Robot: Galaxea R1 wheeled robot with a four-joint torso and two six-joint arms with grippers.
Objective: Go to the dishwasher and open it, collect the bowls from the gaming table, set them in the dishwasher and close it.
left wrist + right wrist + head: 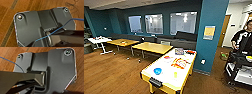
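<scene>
**Air-hockey table ahead, bowls resting on its top**

Tool state cannot be told for either arm: both wrist views look down past the robot's dark plate to brown wood floor (7, 15), and the fingers cannot be made out.

In the head view the gaming table (170, 75) stands at about 6 o'clock, its long white tabletop with a yellow rim running away toward 1 o'clock. A bright blue bowl (157, 71) sits on the tabletop near the close end, at about 7 o'clock. A small yellow object (175, 74), too blurred to confirm as the second bowl, sits just beside it toward 5 o'clock. Red and orange graphics mark the middle of the top.

Behind it, toward 11 o'clock, stand plain yellow-topped tables (151, 47), and a white table (99, 40) at 9 o'clock. A teal pillar (211, 35) rises at 1 o'clock. At 3 o'clock a person (244, 37) stands behind a dark cart (239, 67).
</scene>
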